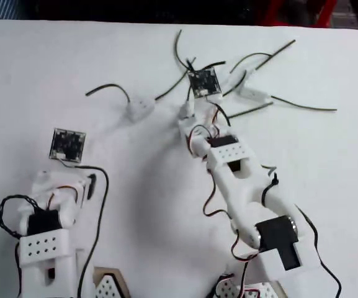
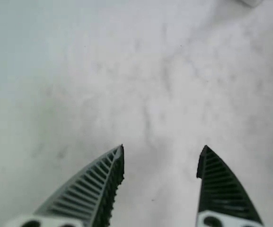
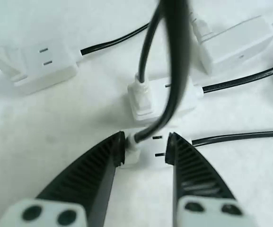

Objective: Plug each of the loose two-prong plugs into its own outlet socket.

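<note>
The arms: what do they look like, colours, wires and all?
The left arm and right arm are chunky white plastic segments with black motor blocks at the joints and thin black cables looping alongside. Each ends in two pointed, ribbed fingers. The right gripper has black fingers; the left gripper has one grey and one black.

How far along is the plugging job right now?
Done: one plug looks seated in the middle socket. In hand: the right end effector holds a second plug at the near socket. Also done: a third socket has a plug seated beside its empty slots.
</note>
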`<state>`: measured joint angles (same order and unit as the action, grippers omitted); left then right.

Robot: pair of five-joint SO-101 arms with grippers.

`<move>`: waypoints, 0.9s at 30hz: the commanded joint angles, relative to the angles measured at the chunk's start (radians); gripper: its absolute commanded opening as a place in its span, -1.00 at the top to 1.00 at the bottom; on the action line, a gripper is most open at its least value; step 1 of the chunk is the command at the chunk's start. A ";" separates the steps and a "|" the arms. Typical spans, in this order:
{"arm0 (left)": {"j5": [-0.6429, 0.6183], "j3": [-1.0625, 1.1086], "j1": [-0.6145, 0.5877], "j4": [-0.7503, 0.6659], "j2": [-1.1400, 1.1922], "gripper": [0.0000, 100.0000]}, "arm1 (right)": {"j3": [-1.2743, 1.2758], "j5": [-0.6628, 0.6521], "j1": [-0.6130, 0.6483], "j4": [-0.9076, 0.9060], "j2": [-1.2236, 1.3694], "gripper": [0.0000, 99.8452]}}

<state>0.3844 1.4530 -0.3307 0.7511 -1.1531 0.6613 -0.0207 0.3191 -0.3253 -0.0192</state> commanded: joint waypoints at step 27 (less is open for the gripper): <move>-0.002 -0.008 -0.004 -0.043 -0.019 0.68 | 0.460 -0.002 0.134 -0.185 -0.866 0.97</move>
<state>0.3844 1.4530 -0.3307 0.7296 -1.1531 1.0955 -0.0192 0.4434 -0.5692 -0.8048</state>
